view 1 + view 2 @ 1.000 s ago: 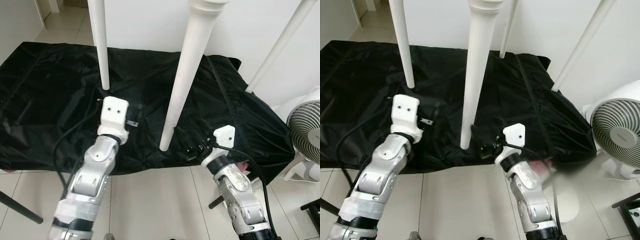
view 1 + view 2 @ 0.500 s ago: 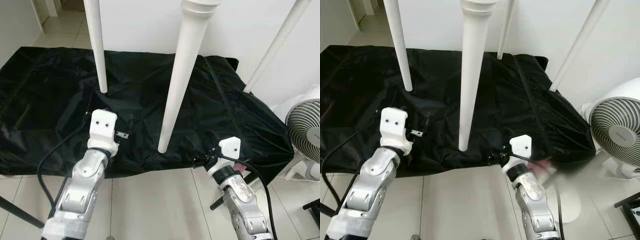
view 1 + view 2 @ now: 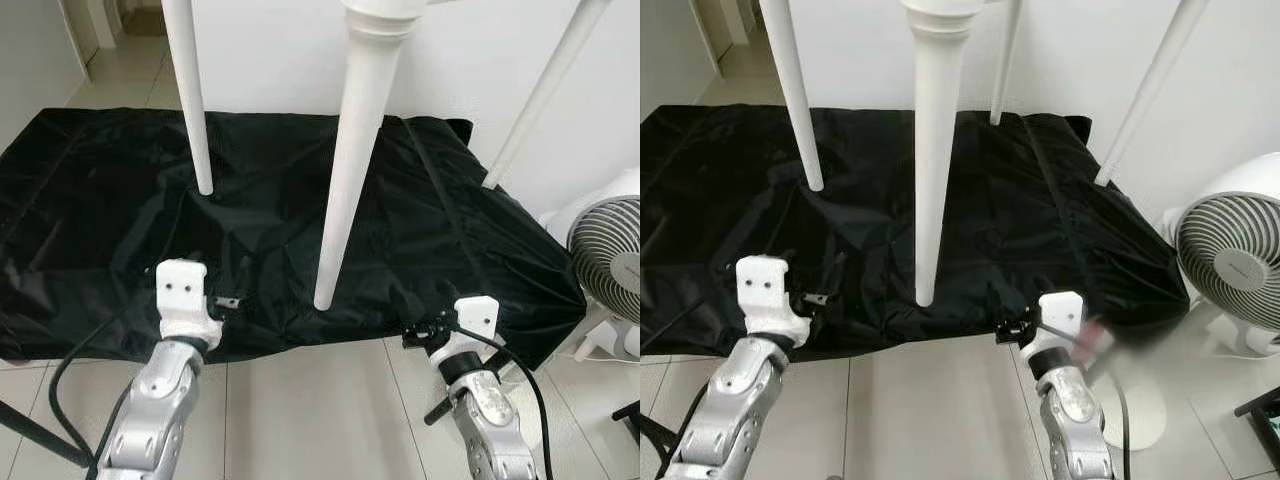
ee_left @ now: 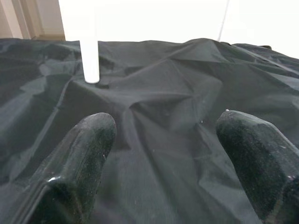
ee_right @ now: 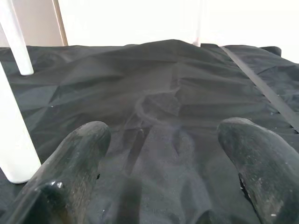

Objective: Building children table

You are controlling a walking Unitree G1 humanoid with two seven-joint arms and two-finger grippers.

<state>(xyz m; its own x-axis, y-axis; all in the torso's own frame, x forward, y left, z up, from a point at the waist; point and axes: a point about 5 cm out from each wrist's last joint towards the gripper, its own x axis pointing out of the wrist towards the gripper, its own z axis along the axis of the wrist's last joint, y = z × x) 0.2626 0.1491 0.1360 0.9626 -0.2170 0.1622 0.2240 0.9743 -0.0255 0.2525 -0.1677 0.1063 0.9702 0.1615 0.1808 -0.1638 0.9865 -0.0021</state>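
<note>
Both my hands hang spread wide and empty at the near edge of the black cloth [image 3: 100, 210]: left hand [image 4: 170, 154], right hand [image 5: 168, 163]. White table legs [image 3: 345, 180] stand upright on it.

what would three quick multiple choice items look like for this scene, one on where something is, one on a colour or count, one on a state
1. Where is the white round fan?
A. on the black cloth
B. on the floor off the robot's right, beside the cloth
C. between the two grippers

2. What colour is the crinkled cloth under the white tapered table legs?
A. black
B. blue
C. white

3. How do the left gripper and right gripper stand?
A. both shut on a leg
B. left shut, right open
C. both open, holding nothing

Key: 1 B, the fan stands on the tiles past the cloth's right edge. 2 A, the cloth is black in every view. 3 C, each wrist view shows two fingers spread apart with bare cloth between them.
</note>
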